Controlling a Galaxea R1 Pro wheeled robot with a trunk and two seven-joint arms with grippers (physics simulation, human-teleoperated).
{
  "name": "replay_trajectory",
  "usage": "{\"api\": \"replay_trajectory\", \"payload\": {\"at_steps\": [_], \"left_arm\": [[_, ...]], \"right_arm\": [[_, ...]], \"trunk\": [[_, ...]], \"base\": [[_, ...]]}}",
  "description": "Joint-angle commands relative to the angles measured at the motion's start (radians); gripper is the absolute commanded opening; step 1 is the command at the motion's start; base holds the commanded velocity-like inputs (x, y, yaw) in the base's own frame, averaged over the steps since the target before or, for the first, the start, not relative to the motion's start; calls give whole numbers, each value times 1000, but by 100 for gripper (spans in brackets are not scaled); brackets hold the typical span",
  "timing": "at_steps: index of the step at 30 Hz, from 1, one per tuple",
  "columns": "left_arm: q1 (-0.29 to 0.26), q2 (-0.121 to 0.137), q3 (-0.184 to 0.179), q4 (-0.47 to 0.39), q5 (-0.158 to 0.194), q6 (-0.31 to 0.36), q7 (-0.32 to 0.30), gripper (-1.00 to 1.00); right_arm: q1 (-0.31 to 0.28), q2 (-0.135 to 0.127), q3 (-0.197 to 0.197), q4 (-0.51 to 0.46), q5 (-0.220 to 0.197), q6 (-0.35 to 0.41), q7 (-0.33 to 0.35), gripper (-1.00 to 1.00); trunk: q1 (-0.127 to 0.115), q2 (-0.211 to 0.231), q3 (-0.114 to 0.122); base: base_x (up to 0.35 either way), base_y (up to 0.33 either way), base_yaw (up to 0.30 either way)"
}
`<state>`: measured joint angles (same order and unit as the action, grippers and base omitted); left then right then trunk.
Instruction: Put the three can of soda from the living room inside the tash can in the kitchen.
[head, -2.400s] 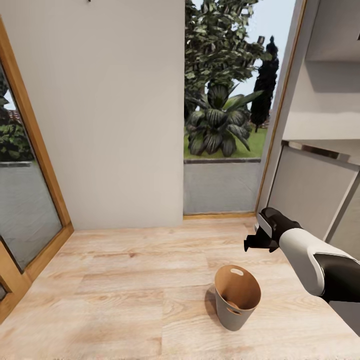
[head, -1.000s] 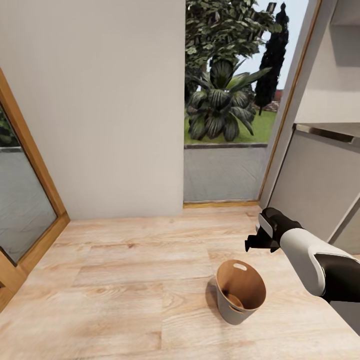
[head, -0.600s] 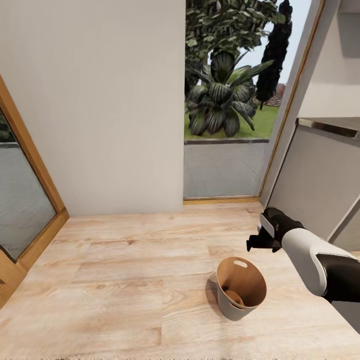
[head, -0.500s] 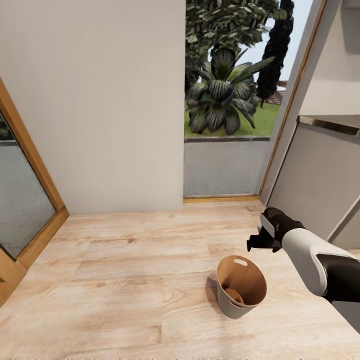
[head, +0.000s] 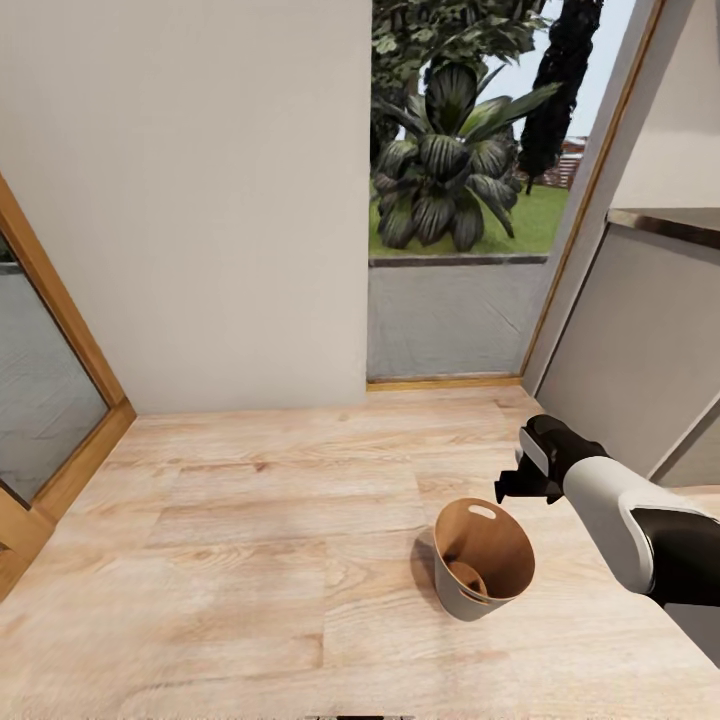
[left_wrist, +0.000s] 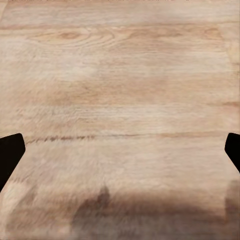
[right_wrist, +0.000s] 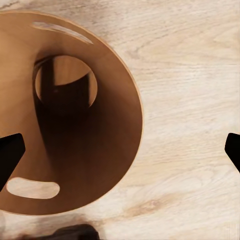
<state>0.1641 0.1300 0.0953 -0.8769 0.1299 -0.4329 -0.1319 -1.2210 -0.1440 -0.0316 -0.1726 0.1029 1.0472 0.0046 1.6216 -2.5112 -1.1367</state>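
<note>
Flanking the tash can (head: 483, 574): grey cabinet (head: 640, 370) (right), wood-framed glass pane (head: 40, 370)

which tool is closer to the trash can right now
Right. The right tool hangs just above and beyond the trash can's rim. The left wrist view looks down on bare wood floor between its fingertips.

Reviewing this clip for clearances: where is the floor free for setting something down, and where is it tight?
Bare wood floor runs from the glass door frame to the trash can. It is tight at the can, with the right hand above its far rim and the cabinet alongside.
</note>
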Motion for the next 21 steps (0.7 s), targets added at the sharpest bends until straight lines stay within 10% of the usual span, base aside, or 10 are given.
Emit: {"api": "replay_trajectory", "payload": {"at_steps": [1,21], "left_arm": [[0,0,0,0,0,-1,0,100],[0,-1,7,-7,-1,-6,0,100]], "right_arm": [[0,0,0,0,0,0,0,100],[0,-2,2,-1,1,0,0,100]], "trunk": [[0,0,0],[0,0,0]], "base": [[0,0,0],[80,-53,0]]}}
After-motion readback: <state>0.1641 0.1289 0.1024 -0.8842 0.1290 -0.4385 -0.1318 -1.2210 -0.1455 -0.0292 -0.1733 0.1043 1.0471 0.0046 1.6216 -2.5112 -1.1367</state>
